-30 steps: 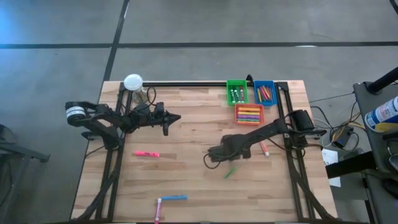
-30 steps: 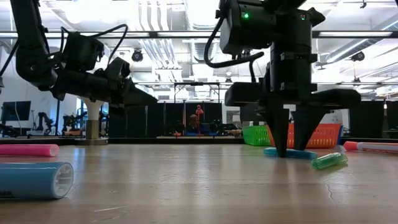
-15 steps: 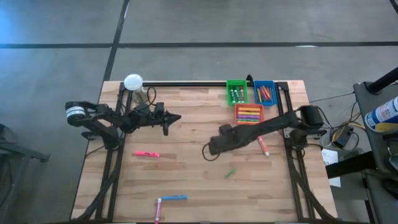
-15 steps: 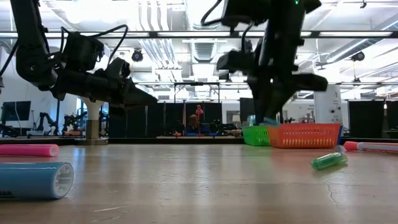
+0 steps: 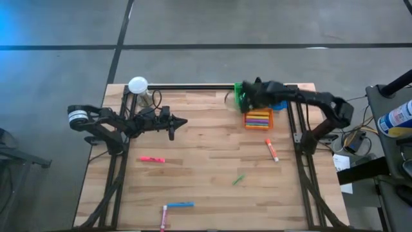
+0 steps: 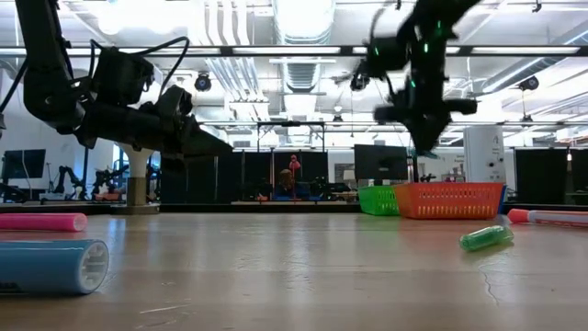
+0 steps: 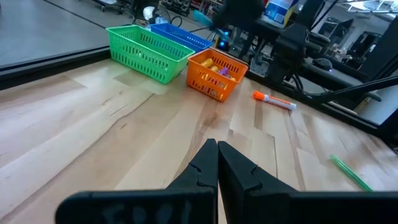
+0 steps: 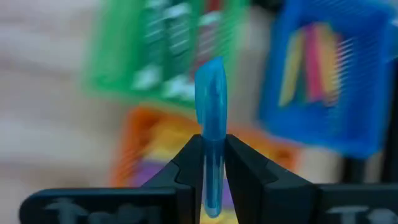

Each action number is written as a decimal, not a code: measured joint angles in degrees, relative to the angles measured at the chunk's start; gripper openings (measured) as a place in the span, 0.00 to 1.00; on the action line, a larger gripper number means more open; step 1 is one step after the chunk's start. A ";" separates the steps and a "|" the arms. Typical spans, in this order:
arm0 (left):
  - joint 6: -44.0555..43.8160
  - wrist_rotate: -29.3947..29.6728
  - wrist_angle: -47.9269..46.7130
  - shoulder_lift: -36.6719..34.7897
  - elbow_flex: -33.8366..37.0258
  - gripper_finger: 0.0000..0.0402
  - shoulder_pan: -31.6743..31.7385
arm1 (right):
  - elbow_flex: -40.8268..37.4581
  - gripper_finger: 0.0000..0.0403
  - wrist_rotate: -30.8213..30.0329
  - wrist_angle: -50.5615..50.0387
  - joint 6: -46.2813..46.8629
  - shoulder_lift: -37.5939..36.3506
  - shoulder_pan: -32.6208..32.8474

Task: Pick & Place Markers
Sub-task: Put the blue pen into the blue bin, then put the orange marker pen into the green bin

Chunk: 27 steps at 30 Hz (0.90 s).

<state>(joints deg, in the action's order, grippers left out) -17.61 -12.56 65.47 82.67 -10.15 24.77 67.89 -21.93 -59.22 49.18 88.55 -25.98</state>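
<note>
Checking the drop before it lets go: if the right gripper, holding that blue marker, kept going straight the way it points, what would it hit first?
Probably the bins. The right gripper, shut on the blue marker, points toward the green bin, with the orange bin just below; depth is unclear.

Bright, even light falls from ceiling strip lamps (image 6: 303, 18), which flare white in the low view. The right arm (image 5: 290, 96) is smeared by motion blur from above, and the bins (image 8: 155, 56) behind its wrist camera are blurred. Shadows on the table (image 5: 206, 148) are faint.
</note>
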 joint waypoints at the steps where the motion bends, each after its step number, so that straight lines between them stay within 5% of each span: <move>1: 0.00 0.00 -0.05 0.00 0.00 0.01 0.00 | -0.40 0.13 -0.38 0.21 -3.06 0.20 -3.54; 10: -0.07 0.00 -3.45 0.00 -0.04 0.01 0.00 | -5.94 0.13 -0.44 8.49 -19.70 4.61 -24.51; 27: -3.74 -0.07 -3.56 0.02 -2.84 0.01 -0.15 | -6.78 0.34 1.93 9.65 -24.06 5.65 -26.61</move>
<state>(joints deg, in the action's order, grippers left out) -21.34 -12.62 61.91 82.70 -12.99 24.62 61.11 -20.00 -49.57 25.12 94.20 -52.58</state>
